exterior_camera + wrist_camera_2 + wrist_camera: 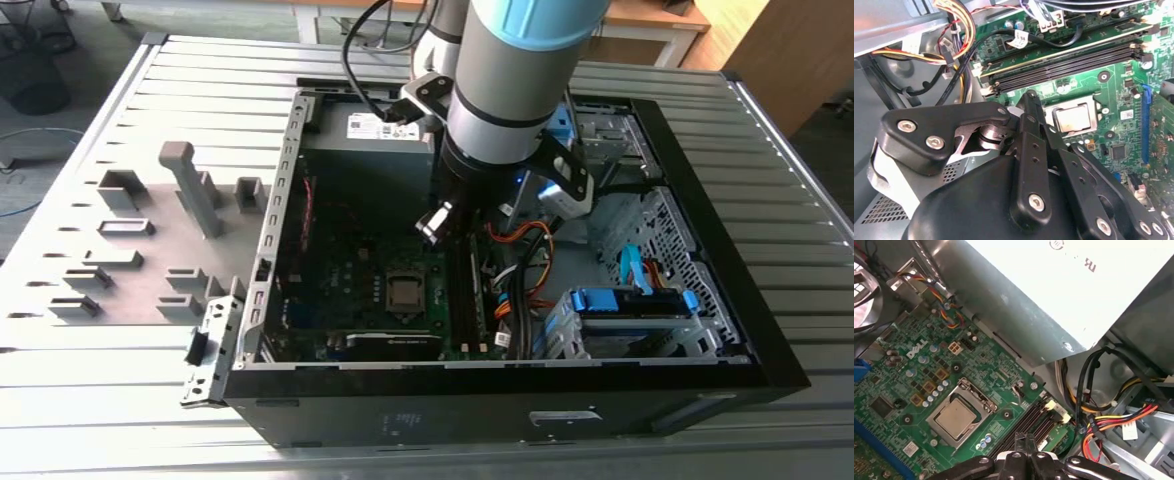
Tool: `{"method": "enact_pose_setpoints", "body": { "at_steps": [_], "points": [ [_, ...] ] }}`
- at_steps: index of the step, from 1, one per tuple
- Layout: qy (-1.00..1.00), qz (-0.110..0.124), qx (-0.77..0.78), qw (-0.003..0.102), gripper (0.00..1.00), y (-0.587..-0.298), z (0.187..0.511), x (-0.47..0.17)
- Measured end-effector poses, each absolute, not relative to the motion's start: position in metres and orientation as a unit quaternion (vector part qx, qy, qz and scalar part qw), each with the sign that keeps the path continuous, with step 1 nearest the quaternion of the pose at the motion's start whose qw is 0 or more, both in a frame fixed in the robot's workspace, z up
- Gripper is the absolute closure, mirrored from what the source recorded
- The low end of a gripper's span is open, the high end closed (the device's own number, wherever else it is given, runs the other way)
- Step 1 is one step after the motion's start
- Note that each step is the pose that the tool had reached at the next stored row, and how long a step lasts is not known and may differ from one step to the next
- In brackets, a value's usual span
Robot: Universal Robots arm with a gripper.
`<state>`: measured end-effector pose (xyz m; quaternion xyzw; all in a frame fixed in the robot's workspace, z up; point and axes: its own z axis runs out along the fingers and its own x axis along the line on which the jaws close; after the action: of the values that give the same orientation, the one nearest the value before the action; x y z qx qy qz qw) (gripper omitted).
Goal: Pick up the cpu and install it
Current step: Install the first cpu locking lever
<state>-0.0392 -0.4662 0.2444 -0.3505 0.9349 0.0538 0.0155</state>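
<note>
The cpu sits in its socket at lower left of the first wrist view, apart from our closed, empty pincer.

Arm lowered, gripper pointing down

The grey-and-blue tubular robot arm reaches steeply downward; its black metal linkage gripper has its fingers drawn together, holding nothing.
</note>
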Motion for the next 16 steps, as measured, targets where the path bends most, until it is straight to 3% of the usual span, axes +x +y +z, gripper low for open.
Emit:
{"method": "enact_pose_setpoints", "body": {
  "at_steps": [16],
  "points": [
    [0.934,0.065,-0.351,0.03,0.89,-0.4616,0.2407,-0.0441]
  ]
}}
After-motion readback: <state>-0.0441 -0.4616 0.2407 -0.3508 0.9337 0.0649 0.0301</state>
